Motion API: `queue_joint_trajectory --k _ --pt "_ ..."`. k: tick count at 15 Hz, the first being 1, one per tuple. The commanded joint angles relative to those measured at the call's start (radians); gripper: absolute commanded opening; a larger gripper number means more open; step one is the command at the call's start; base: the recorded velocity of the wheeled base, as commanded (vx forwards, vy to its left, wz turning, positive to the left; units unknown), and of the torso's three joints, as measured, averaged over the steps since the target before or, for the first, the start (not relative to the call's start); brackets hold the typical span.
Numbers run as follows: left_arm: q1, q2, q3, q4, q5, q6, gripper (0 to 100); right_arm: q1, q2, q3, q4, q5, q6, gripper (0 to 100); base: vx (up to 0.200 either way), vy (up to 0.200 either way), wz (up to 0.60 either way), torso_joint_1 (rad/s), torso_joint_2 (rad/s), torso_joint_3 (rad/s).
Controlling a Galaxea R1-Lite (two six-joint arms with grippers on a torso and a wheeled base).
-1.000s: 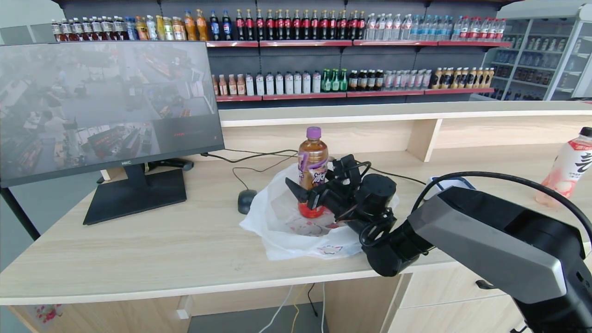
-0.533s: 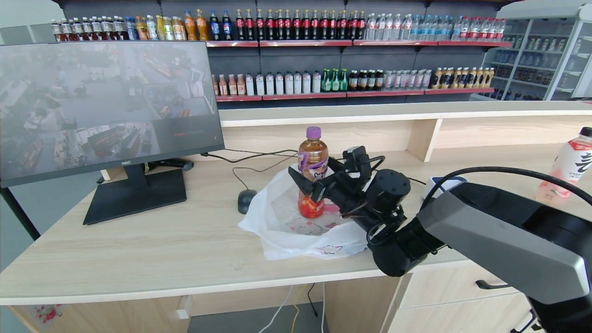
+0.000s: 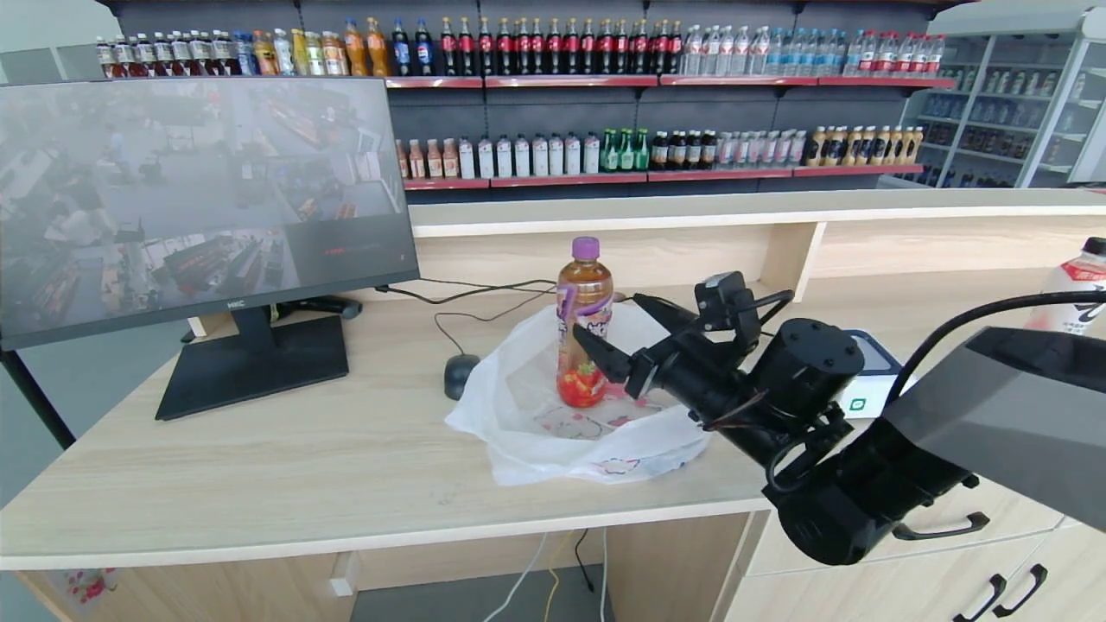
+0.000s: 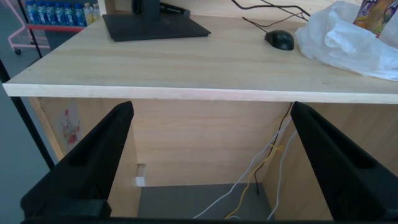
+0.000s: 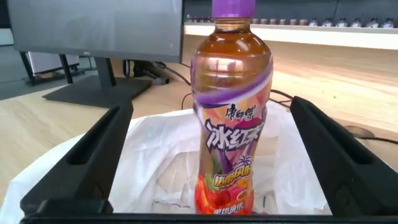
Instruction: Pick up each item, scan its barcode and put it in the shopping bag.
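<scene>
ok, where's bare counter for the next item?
Bare: wooden counter front-left, between the black monitor stand and the white plastic shopping bag. Crowded: purple-capped tea bottle in the bag, black mouse beside it, open right gripper near.

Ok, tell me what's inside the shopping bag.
A purple-capped tea bottle stands upright in the white shopping bag. Its crumpled folds could hide anything lying flat.

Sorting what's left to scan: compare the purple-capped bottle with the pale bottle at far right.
The purple-capped bottle holds amber drink; the pale bottle is white and pink, dark-capped. The purple-capped bottle stands in the shopping bag; the pale bottle is outside it. Both are capped.
</scene>
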Motion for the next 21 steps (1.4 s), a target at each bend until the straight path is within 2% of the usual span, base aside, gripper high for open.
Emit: queue_joint_trajectory --k 1,6,10,20,21 --pt "0.000 0.000 0.000 0.000 0.000 0.000 100 0.008 -0.159 0.155 0.000 -0.001 -0.016 100 0.000 0.000 0.00 0.000 0.00 0.000" --pt "0.000 0.000 0.000 0.000 0.000 0.002 100 -0.014 -0.254 0.248 0.000 -0.001 -0.026 100 0.000 0.000 0.00 0.000 0.00 0.000" --pt "0.000 0.000 0.000 0.000 0.000 0.000 100 0.017 -0.243 0.245 0.000 -0.003 -0.047 100 0.000 0.000 0.00 0.000 0.00 0.000" --pt "0.000 0.000 0.000 0.000 0.000 0.003 100 0.008 -0.237 0.224 0.000 -0.003 -0.047 100 0.000 0.000 0.00 0.000 0.00 0.000" --pt "0.000 0.000 0.000 0.000 0.000 0.002 100 0.006 -0.234 0.225 0.000 -0.003 -0.047 100 0.000 -0.200 0.00 0.002 0.00 0.002"
